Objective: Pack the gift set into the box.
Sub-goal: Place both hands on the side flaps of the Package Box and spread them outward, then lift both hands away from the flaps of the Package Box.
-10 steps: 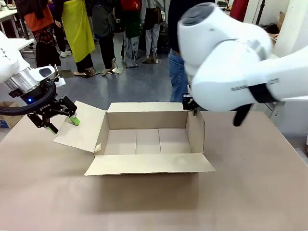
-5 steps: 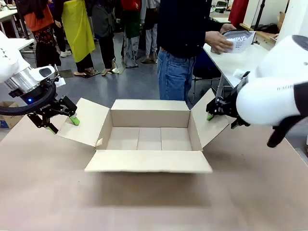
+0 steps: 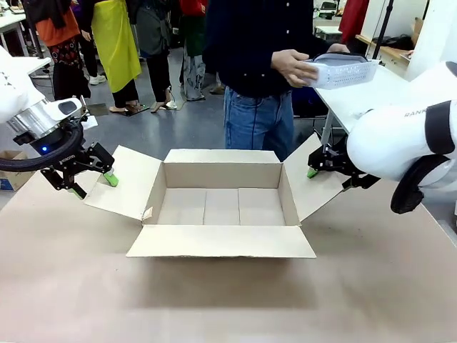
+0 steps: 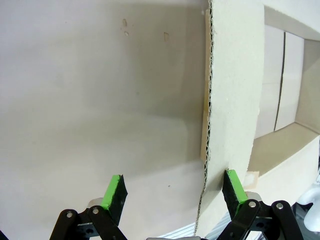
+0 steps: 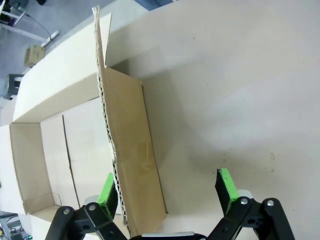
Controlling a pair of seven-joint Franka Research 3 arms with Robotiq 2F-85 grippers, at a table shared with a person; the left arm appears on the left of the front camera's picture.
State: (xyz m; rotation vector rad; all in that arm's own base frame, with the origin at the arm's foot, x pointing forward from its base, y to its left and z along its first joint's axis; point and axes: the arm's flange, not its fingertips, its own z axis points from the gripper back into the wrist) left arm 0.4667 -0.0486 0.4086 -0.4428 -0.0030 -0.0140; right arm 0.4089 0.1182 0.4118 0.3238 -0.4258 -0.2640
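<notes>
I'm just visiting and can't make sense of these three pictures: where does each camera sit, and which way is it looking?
Front view: fixed on the robot's side, facing across the table at the person holding the gift set; the left gripper and right gripper flank the box.
Left wrist view: wrist-mounted, looking along the left gripper's open fingers, which straddle the box's left flap.
Right wrist view: likewise, open fingers straddling the right flap.
Shared: both wrist views see the box's inside.
</notes>
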